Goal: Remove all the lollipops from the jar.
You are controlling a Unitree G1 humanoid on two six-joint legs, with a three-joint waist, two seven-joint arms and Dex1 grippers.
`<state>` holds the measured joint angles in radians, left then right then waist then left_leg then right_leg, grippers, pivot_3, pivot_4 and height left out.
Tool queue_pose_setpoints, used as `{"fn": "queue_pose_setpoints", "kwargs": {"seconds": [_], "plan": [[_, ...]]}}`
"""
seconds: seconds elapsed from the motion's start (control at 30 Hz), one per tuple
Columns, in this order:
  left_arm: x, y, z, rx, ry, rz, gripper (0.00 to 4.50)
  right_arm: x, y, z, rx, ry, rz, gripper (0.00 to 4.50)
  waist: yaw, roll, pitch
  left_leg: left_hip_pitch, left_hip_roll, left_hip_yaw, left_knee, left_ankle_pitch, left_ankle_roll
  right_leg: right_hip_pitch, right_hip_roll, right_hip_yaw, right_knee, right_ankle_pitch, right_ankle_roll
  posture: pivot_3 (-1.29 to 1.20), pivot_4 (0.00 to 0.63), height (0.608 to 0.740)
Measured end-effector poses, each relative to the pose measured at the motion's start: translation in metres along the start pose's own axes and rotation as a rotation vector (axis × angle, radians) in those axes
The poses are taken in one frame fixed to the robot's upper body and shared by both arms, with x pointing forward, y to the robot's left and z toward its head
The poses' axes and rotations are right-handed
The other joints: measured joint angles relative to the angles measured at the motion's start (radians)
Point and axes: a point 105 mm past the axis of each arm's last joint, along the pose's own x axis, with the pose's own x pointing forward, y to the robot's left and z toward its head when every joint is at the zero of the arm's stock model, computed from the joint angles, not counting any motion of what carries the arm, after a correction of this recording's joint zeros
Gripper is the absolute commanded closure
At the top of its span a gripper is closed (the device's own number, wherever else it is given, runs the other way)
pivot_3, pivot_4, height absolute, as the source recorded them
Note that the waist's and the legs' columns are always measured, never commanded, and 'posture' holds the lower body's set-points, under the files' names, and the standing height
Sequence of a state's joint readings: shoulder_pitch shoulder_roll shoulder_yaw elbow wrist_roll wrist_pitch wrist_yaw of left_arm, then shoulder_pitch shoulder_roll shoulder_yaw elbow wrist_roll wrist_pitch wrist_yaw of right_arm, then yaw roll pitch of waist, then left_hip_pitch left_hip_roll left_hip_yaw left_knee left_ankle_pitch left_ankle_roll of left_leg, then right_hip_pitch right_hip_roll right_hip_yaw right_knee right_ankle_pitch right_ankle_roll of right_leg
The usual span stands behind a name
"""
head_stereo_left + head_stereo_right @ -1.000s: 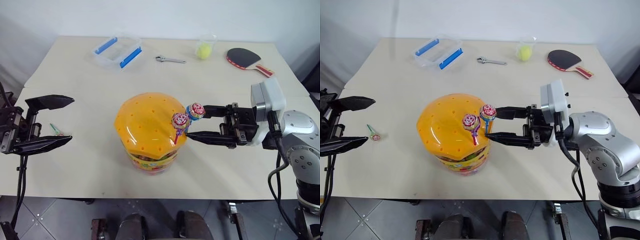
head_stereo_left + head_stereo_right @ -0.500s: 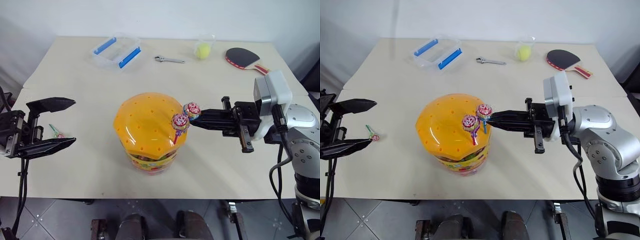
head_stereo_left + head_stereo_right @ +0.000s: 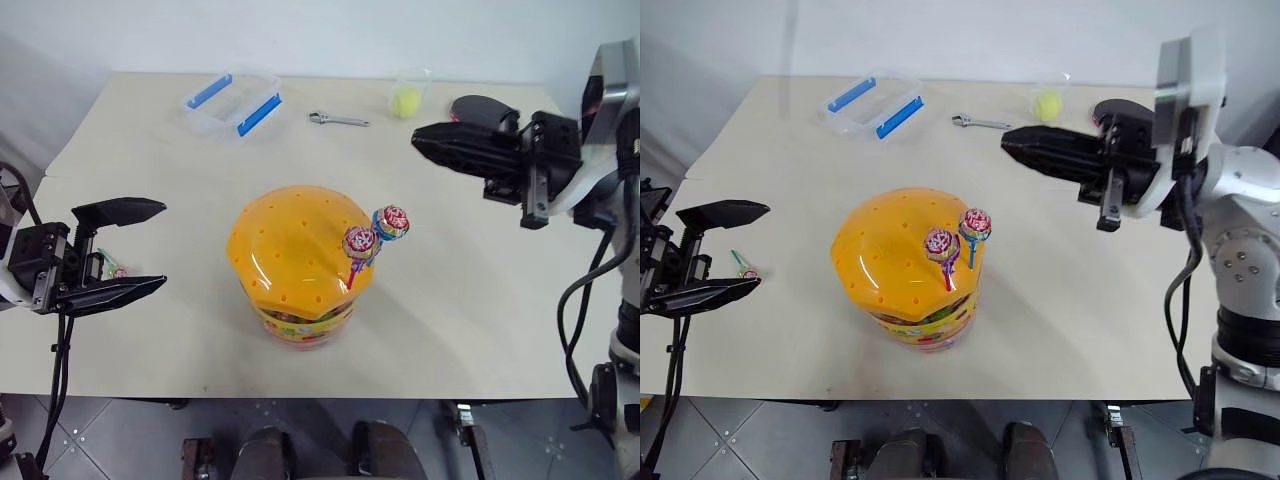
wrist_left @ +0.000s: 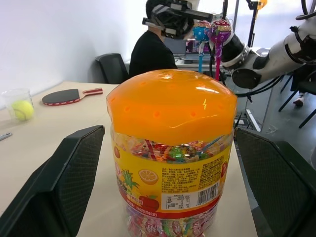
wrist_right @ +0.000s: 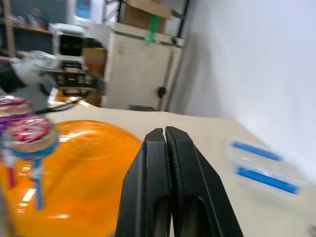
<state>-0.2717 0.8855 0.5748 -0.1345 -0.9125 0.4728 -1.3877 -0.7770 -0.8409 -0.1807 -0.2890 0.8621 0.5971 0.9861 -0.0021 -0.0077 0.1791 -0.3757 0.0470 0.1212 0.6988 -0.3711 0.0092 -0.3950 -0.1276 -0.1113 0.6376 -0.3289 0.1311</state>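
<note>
I judged the main risk to be another empty grasp: my right gripper (image 3: 425, 143) hung above the table with its fingers pressed together on nothing, well clear of the two lollipops (image 3: 375, 232) standing in holes of the jar (image 3: 300, 262) lid. A sideways approach could tip the jar. My left gripper (image 3: 150, 247) waited with fingers apart beside a third lollipop (image 3: 746, 268) lying on the table. The jar held wrapped sweets; the cup (image 3: 410, 92) held a yellow-green ball (image 3: 405, 101).
</note>
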Motion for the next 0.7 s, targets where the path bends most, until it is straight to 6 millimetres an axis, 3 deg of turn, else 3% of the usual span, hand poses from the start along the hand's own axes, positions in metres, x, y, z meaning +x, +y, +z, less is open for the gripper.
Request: {"fn": "queue_pose_setpoints", "kwargs": {"seconds": [0.03,0.13,0.5,0.7], "plan": [[0.0,0.0,-0.001,-0.002,-0.002,0.0,0.0,-0.002,-0.001,-0.005,0.012,0.044,-0.013,4.42,0.0,0.0,0.0,0.0,0.0,0.0,0.0,0.0,0.0,0.0,0.0,0.0,0.0,0.0,0.0,0.0,0.15,0.74],[0.0,0.002,-0.001,-0.002,-0.008,0.004,0.0,-0.014,0.008,-0.03,0.109,0.218,0.003,3.84,0.002,0.0,0.0,0.0,0.0,0.0,0.0,0.0,0.0,0.0,0.0,0.0,0.0,0.0,0.0,0.0,0.15,0.74],[0.002,0.005,-0.001,0.0,-0.017,-0.001,0.0,-0.014,0.059,-0.04,0.184,0.286,0.2,0.05,0.001,0.0,0.0,0.0,0.0,-0.001,0.0,0.0,0.0,0.0,-0.001,0.001,-0.001,0.0,0.0,0.0,0.15,0.74],[0.001,0.005,-0.002,-0.001,-0.016,0.01,0.0,0.0,0.066,-0.03,0.168,0.185,0.256,0.05,-0.001,0.0,0.0,0.0,0.0,-0.001,0.0,0.0,0.0,0.0,0.0,0.001,0.0,0.0,0.0,0.0,0.15,0.74]]}}
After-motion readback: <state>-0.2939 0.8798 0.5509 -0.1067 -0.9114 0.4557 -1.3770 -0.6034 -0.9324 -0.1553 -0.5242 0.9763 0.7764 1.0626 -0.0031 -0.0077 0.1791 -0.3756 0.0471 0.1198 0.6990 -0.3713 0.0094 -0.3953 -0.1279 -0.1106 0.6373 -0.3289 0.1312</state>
